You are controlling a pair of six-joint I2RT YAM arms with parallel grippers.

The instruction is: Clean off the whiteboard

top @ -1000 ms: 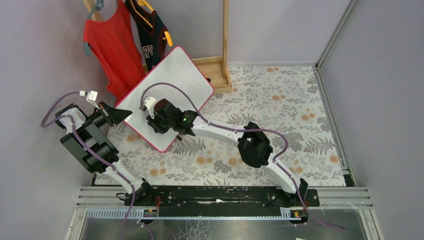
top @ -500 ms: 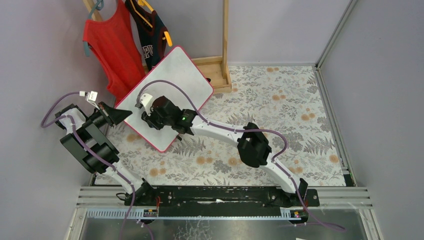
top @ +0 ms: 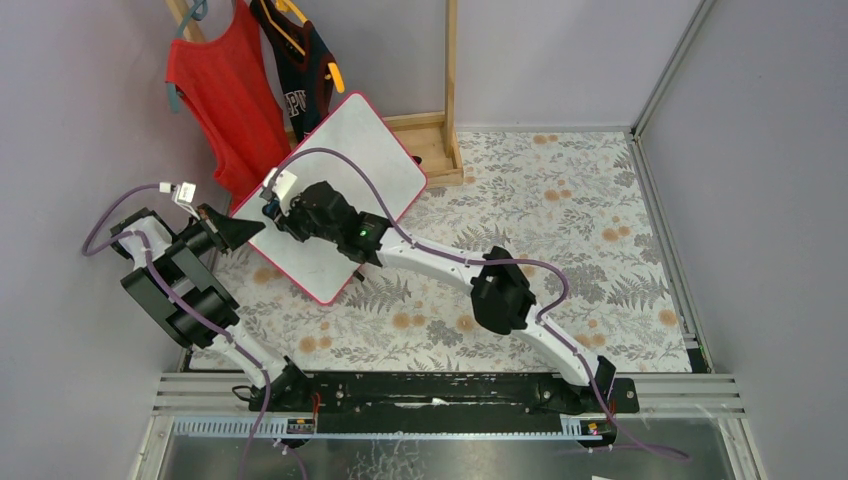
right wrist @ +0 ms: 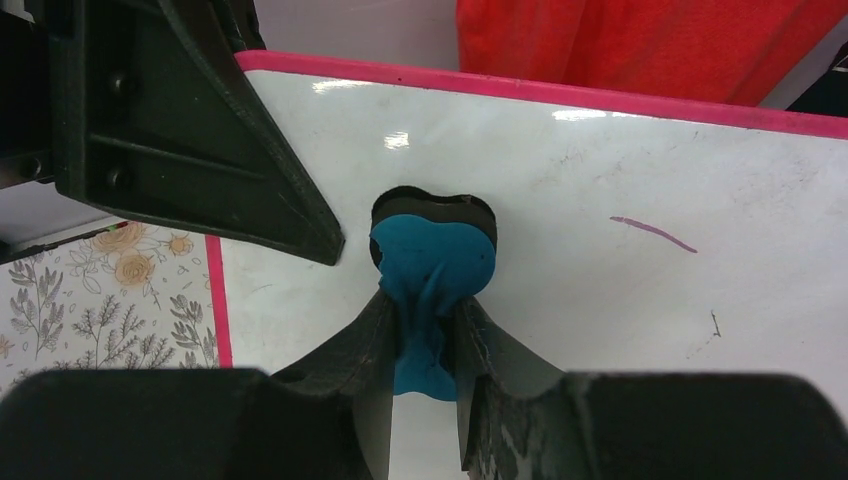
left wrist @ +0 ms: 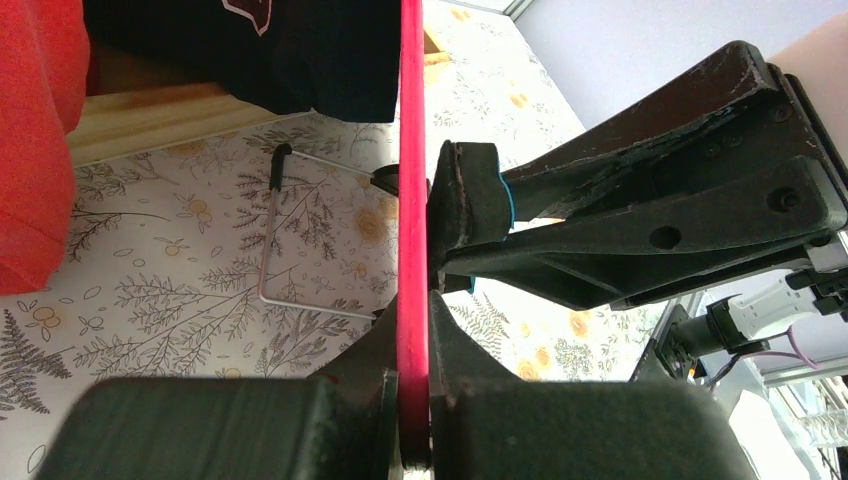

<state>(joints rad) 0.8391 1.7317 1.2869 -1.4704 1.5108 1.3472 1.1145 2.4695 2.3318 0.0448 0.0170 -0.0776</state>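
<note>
The whiteboard [top: 375, 145], white with a pink-red frame, stands tilted at the back left. My left gripper [top: 238, 228] is shut on its left edge; the frame [left wrist: 412, 150] runs between the jaws of the left gripper [left wrist: 413, 335]. My right gripper [top: 288, 212] is shut on a blue eraser [right wrist: 435, 255] and presses it flat on the board near that edge. In the right wrist view, the right gripper [right wrist: 425, 315] sits just right of the left gripper's finger [right wrist: 200, 140]. A purple stroke [right wrist: 652, 234] and small dark marks [right wrist: 714, 322] lie to the right of the eraser.
A red top [top: 225, 95] and a dark garment [top: 300, 70] hang on a wooden rack [top: 440, 135] right behind the board. The board's wire stand [left wrist: 290, 235] rests on the floral tablecloth [top: 560, 200]. Pale lavender walls close in on the left and right.
My right gripper has slid the eraser up and to the left across the board, toward the left gripper. The left gripper and the board have stayed put.
</note>
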